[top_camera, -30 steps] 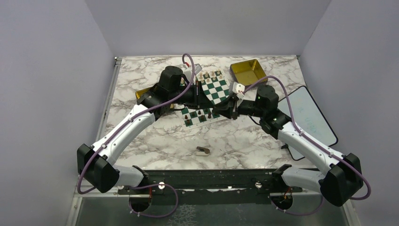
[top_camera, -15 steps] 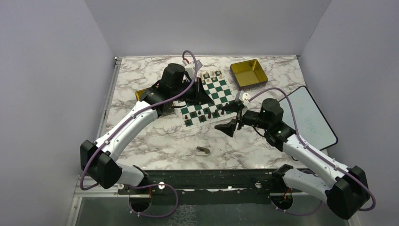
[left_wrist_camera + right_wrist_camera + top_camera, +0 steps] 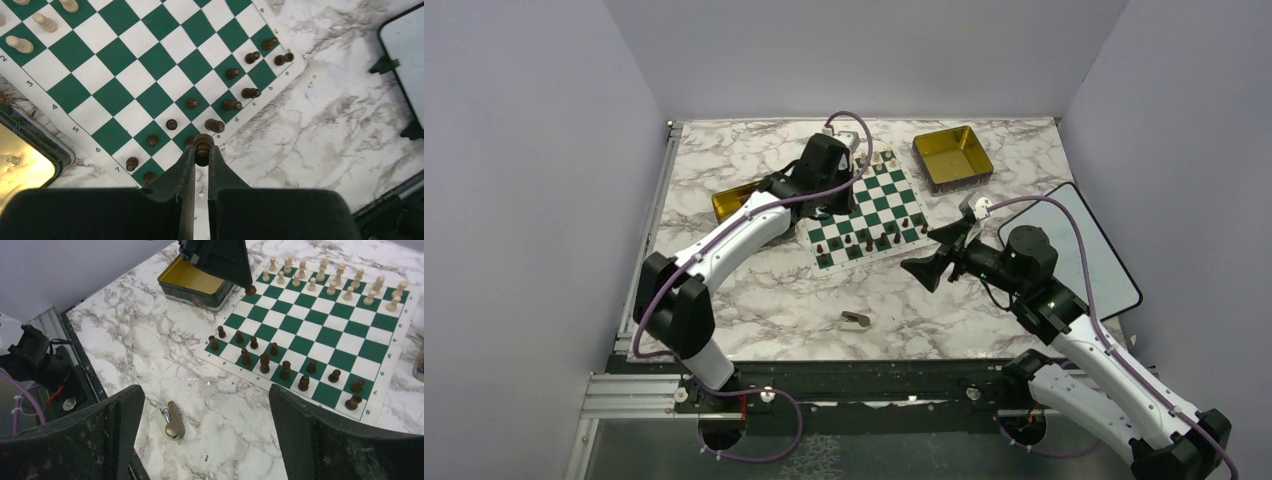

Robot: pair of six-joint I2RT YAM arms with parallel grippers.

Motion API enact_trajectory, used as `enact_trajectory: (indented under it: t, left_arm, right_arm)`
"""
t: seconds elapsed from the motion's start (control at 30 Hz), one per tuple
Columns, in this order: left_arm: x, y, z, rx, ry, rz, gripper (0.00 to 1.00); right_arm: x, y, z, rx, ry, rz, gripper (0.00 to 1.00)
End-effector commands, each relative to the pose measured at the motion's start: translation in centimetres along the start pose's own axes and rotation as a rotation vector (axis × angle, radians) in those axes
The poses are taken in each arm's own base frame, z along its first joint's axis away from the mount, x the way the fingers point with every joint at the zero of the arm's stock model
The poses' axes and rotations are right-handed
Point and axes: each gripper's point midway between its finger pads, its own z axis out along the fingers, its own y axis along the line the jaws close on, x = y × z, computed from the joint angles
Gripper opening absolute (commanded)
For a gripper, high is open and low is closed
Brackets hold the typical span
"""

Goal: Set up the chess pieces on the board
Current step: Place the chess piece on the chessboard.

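Since a second ago the right gripper [image 3: 934, 254] has backed off the flat green-and-white checked chessboard [image 3: 150, 55] toward the near right, and its jaws now stand wide apart with nothing between them; the left arm has swung in over the board's left side. From where I stand, the left gripper [image 3: 201, 152] is clamped on one small dark brown chess piece [image 3: 203, 142], poised over the near edge just beside the dark brown pieces [image 3: 264, 362] already ranked there. The pale cream pieces [image 3: 330, 287] line the far side. To do this well I'd lower it straight onto an empty near square — slowly, clear of its neighbours — and part the fingers only once its base sits flat, then lift straight up.
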Motion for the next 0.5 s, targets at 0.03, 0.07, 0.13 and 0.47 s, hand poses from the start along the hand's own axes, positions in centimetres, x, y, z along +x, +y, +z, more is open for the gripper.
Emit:
enact_trajectory:
  t: [0.03, 0.07, 0.13, 0.47]
  left_arm:
    - [-0.6, 1.1, 3.7, -0.086, 0.019, 0.04, 0.07]
    - [-0.6, 1.0, 4.4, -0.084, 0.026, 0.043, 0.08]
    - [-0.4, 0.6, 6.0, -0.083, 0.044, 0.057, 0.08]
    - [1.9, -1.0, 11.4, -0.07, 0.127, 0.062, 0.1]
  right_arm:
    - [-1.0, -1.0, -1.5, 0.123, -0.008, 0.089, 1.0]
    - [-1.2, -1.1, -1.7, 0.132, -0.016, 0.091, 1.0]
    - [-1.1, -1.4, -2.0, 0.156, -0.011, 0.096, 1.0]
    - [-0.7, -2.0, -3.1, 0.214, 0.025, 0.105, 1.0]
